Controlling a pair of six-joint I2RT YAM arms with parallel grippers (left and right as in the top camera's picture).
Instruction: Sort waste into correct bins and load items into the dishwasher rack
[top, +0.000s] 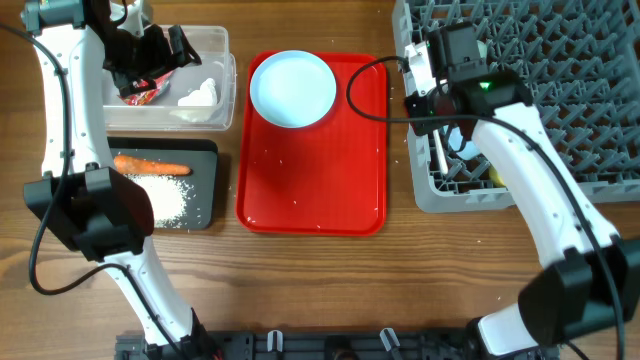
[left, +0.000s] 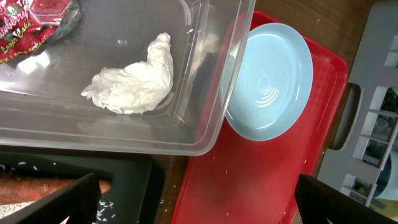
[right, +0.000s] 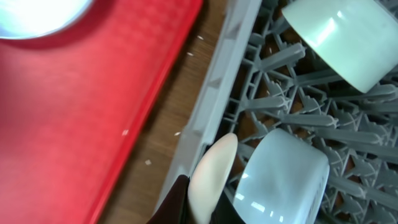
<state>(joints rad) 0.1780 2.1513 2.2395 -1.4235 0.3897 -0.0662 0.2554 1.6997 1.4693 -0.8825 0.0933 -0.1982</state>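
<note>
The right pincer (right: 199, 210) is pinched narrow on the white plastic spoon (right: 212, 168), just inside the left edge of the dishwasher rack (right: 292, 118) and beside the light blue bowl (right: 283, 177). Lower the spoon between the pegs, clear of the rim (it could slip out onto the bench (right: 168, 118)), then release. The left pincer (left: 205, 202) hangs wide and empty over the clear tub (left: 211, 106).

A: Any writing to read?
B: Only on the red wrapper (left: 34, 22) lying in the clear tub (left: 214, 118).
A: Saying what?
B: White letters, cut by the frame's edge, ending in "berry" (a smaller blurred line beneath looks like "Cake").
</note>
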